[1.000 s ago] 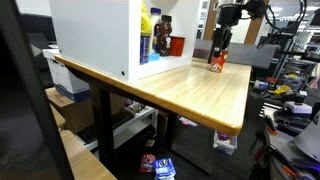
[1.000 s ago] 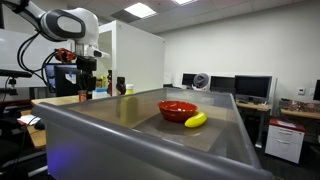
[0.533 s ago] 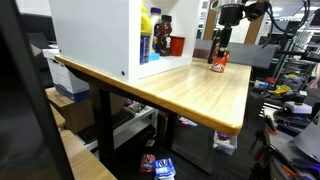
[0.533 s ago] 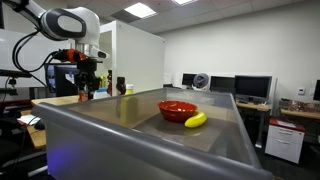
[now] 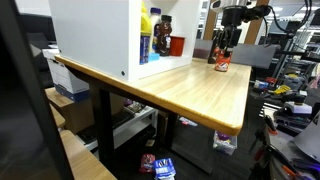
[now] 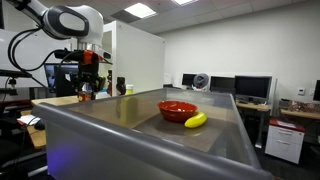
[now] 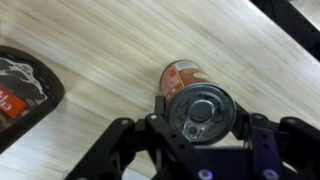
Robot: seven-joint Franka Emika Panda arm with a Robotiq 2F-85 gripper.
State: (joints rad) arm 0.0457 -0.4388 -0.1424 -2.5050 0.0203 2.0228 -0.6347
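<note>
Firmly, the gripper was clamped on a small round can.

Its dark, matte fingers pressed on two opposite sides of the can, which had a dull grey metal lid with ringed grooves and an orange label around its wall. The can stood upright over the pale wooden table with long, fine grain, near its far end; I could not tell if it touched the wood. A dark, shiny bottle stood well apart on the wood. In an exterior view a smooth white cabinet stood on the same table, in an office-like room.
</note>
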